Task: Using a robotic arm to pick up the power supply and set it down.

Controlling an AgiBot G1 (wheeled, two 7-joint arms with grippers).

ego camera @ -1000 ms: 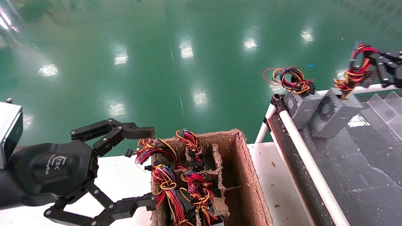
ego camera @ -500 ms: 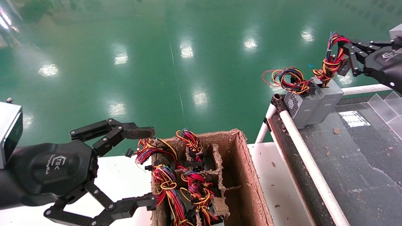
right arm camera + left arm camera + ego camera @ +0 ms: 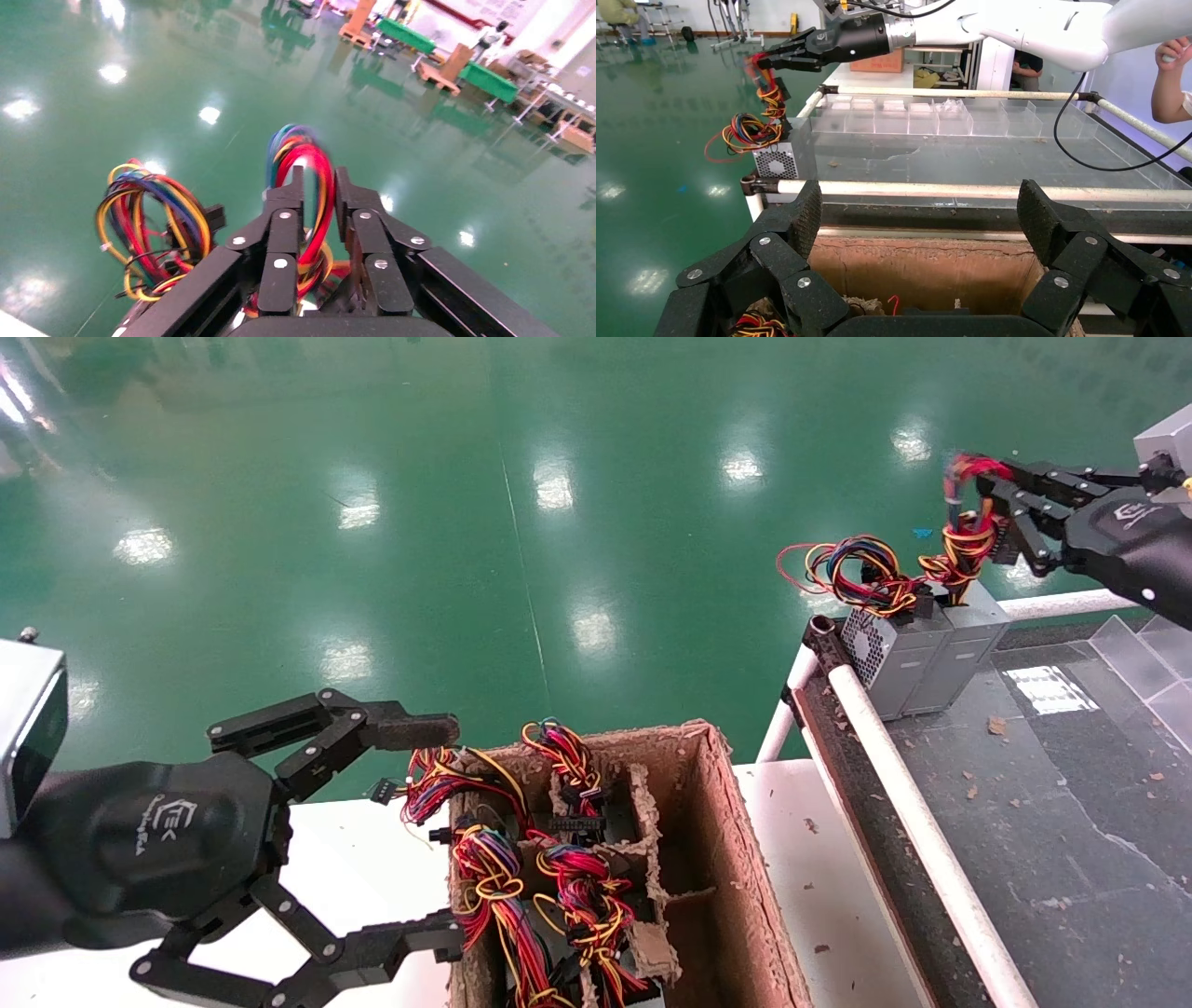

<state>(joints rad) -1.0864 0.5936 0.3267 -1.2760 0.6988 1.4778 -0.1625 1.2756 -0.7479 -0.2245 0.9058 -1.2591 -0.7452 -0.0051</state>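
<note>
The power supply [image 3: 968, 635], a small grey box, stands upright on the dark belt, tight against a second grey unit. Its red, yellow and blue wire loop [image 3: 964, 514] rises from the top. My right gripper [image 3: 996, 500] reaches in from the far right at the top of that loop. In the right wrist view the gripper [image 3: 318, 186] has its fingers a little apart, and the red loop [image 3: 309, 151] passes loosely between them with floor showing in the gap. My left gripper [image 3: 442, 831] hangs wide open and empty beside the cardboard box [image 3: 736, 822], as the left wrist view [image 3: 919, 217] also shows.
The other grey unit [image 3: 885, 654], with a vent grille and sprawling wires, stands at the belt's [image 3: 1071, 803] far-left corner. A white rail [image 3: 913, 803] edges the belt. The cardboard box holds several wire-bundled units between dividers. Clear plastic dividers [image 3: 1145, 654] lie at the belt's right.
The right gripper carried the hanging power supply left and lowered it upright against the other unit. Its fingers have now eased apart on the loop. The left arm has not moved.
</note>
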